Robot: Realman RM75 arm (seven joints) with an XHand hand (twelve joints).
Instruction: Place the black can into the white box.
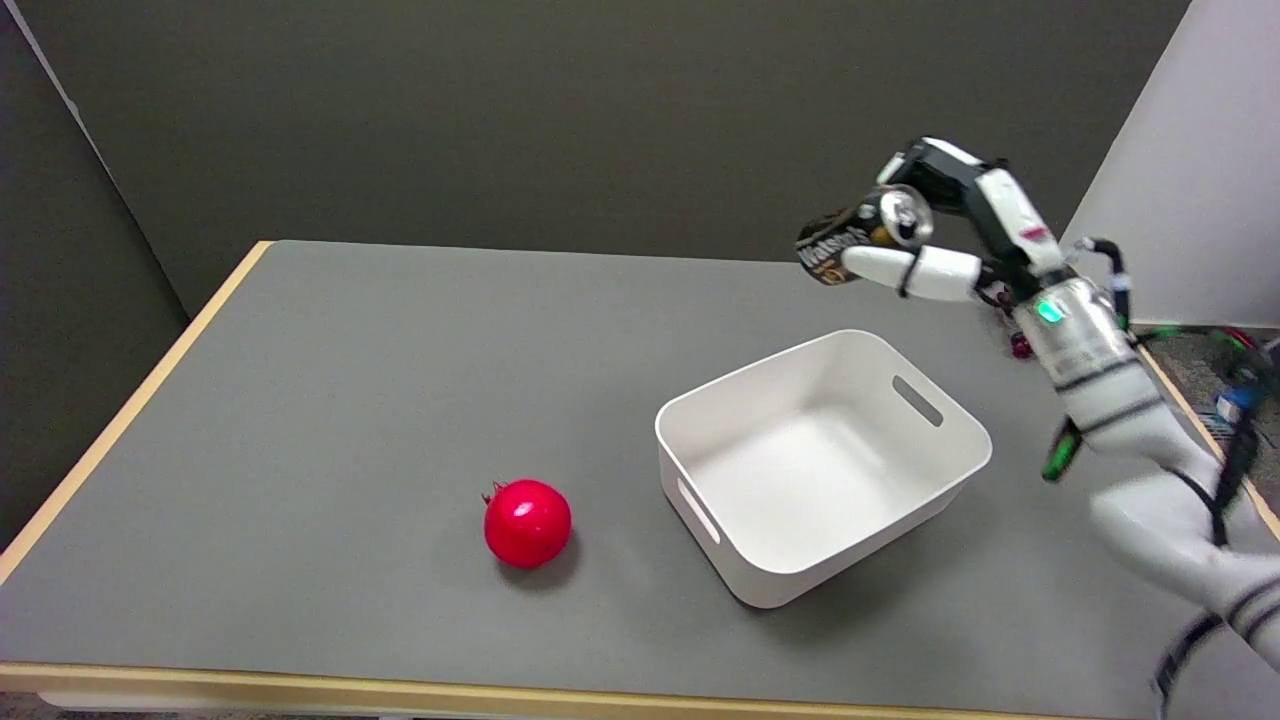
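Observation:
My right hand (935,235) holds the black can (858,236) in the air, above and behind the far right part of the white box (965,436). The can lies tilted, its silver top toward the hand and its lettered side facing left. The fingers wrap around it from above and below. The white box stands open on the grey table, right of centre, with nothing inside it.
A red pomegranate (527,522) sits on the grey table (350,380) to the left of the box. The table's wooden edge runs along the left and front. Some small red items (1020,345) lie behind the arm near the right edge.

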